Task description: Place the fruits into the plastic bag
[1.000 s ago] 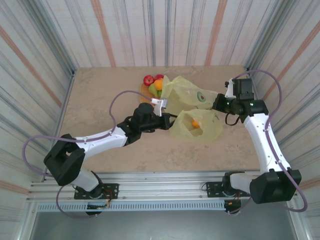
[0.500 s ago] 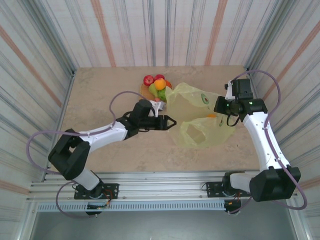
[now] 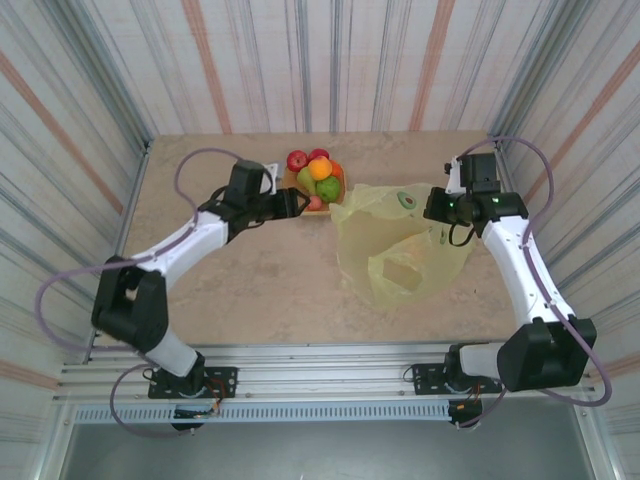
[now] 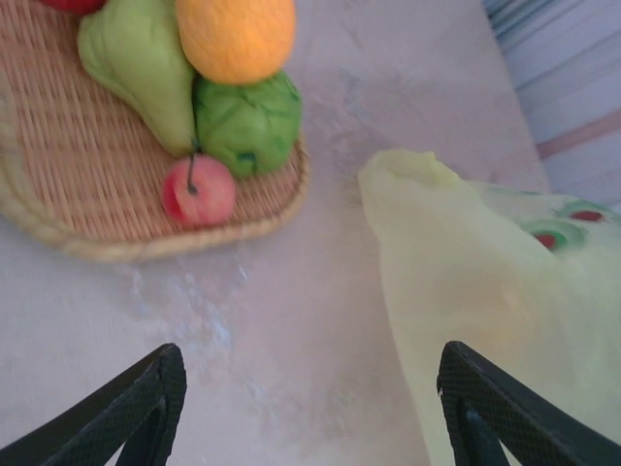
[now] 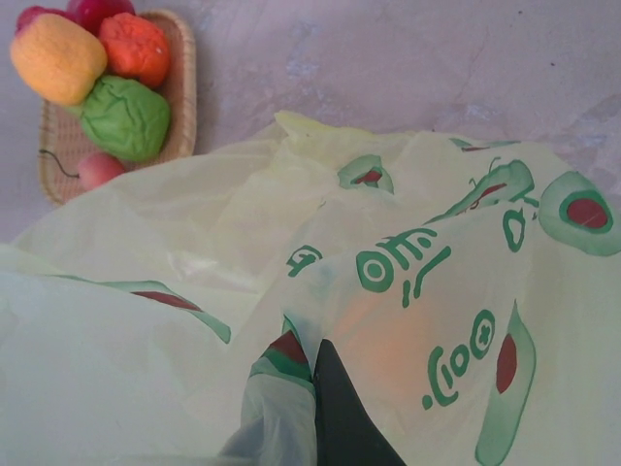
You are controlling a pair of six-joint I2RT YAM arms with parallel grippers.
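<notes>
- Beige marble-look table (image 3: 250,290), boxed in by striped walls (image 3: 90,100) (grey with rusty lines).
- Writing: the plastic bag (image 3: 400,250) is yellow-green, printed with halved avocado pictures and chunky green lettering (image 5: 408,262). It runs sideways in the right wrist view and honestly I can't read it.
- The bag sits right of centre on the table, just beside the wicker tray (image 4: 68,184).
- The fruits (image 3: 318,175) are piled in that tray at the far middle: red apples (image 3: 297,160), a yellow-orange one (image 4: 236,34), a green pear (image 4: 141,78), a bumpy green one (image 4: 247,121) and a small pinkish one (image 4: 199,191) with a stem at the near rim.
- An orange glow (image 5: 378,354) shows through the plastic (something is inside, shape unclear).
- The left gripper (image 3: 300,203) has its jaws spread wide with nothing between them, right by the tray's edge near the pinkish fruit.
- The right gripper (image 3: 437,207) is clenched on the bag's upper edge, holding it up.
- Versus a second ago: the left gripper was closed over by the bag's mouth. It has since swung back to the tray and opened.
- The bag stood taller then, with an orange fruit plain at its opening. Now it's sagged lower and sits nearer the right arm (whose grip hasn't changed).
</notes>
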